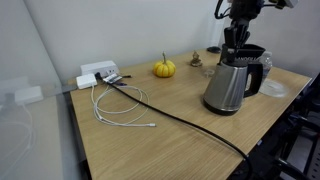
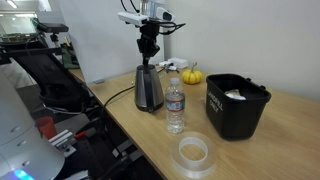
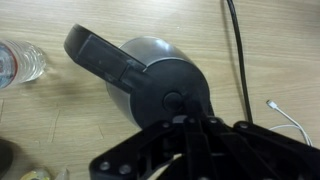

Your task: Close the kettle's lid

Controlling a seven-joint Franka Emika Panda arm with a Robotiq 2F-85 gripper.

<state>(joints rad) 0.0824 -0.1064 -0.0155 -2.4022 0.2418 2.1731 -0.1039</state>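
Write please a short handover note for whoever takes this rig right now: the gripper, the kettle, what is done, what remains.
Gripper: directly above the kettle, fingers pointing down at the lid; shut.
Kettle: upright on the table, near the water bottle.
Done: the lid looks lowered in the wrist view; whether it is fully seated is not visible.
Left: probably confirm that the lid is shut, press it if needed, then raise the arm.
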